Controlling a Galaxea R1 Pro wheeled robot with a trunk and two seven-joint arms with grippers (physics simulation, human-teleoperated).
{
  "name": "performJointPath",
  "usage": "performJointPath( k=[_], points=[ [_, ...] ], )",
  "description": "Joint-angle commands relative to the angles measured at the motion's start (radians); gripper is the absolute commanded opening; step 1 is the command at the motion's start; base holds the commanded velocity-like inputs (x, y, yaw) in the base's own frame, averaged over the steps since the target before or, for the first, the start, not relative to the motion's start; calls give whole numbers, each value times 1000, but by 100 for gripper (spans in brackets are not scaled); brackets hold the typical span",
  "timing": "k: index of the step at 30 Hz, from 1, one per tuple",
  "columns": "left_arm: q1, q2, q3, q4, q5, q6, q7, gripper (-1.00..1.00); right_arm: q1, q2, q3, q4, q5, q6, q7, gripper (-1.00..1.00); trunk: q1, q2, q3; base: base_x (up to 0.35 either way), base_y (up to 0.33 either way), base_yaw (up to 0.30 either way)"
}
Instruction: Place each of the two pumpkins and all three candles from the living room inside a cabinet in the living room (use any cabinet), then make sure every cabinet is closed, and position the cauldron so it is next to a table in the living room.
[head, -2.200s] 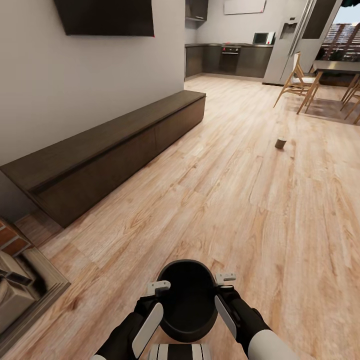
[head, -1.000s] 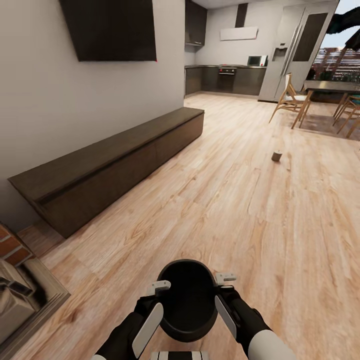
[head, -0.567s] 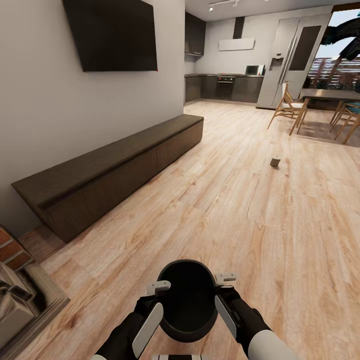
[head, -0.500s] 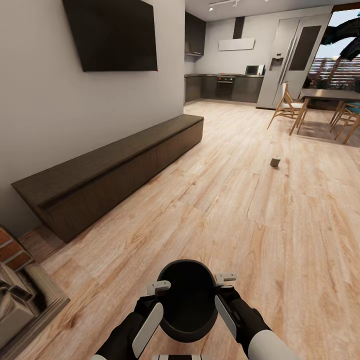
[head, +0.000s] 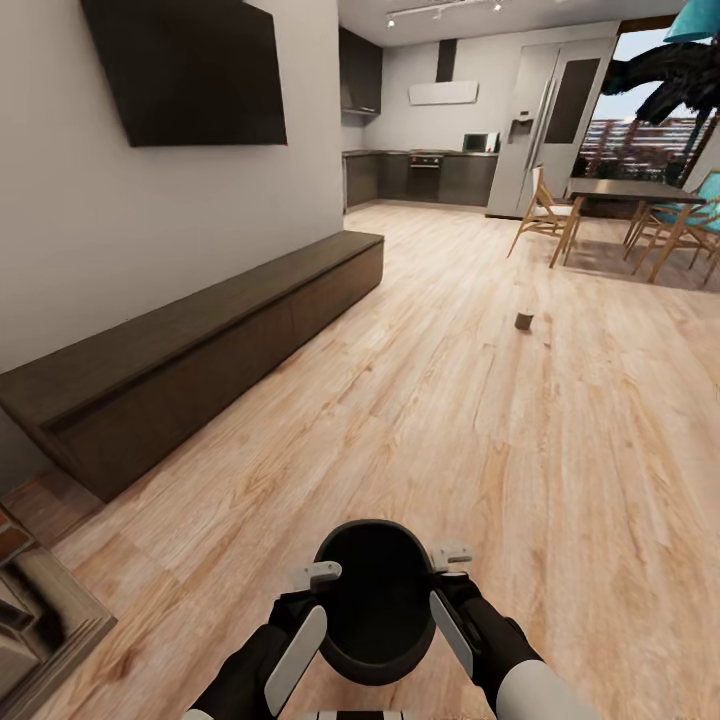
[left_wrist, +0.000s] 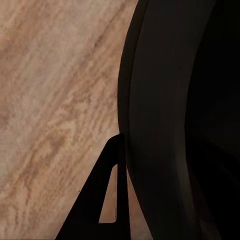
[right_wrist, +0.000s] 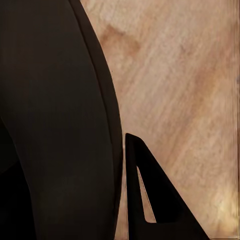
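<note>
Cauldron (head: 372, 598) is clamped between left gripper (head: 316, 578) and right gripper (head: 450, 557), evidently for carrying past the cabinet (head: 200, 350); jaw spread cannot be told.

floor (head: 450, 420): light wood | wall (head: 60, 250): grey | far: kitchen (head: 420, 175), dining table (head: 630, 190)

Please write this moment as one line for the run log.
carried: cauldron, both arms | left gripper at its side | right gripper at opposite side | jaws: state unclear | cabinet closed | candle on floor
</note>
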Motion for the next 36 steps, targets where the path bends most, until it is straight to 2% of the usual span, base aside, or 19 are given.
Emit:
performJointPath(
  k=[1, 36],
  points=[
    [0, 0, -4, -2, 7, 0, 9, -100, -2, 0, -3, -3, -14, 4, -7, -100, 0, 0, 0, 0, 0, -238],
    [0, 0, -4, -2, 7, 0, 9, -100, -2, -5, -5, -3, -13, 4, -7, -100, 0, 0, 22, 0, 0, -240]
  ],
)
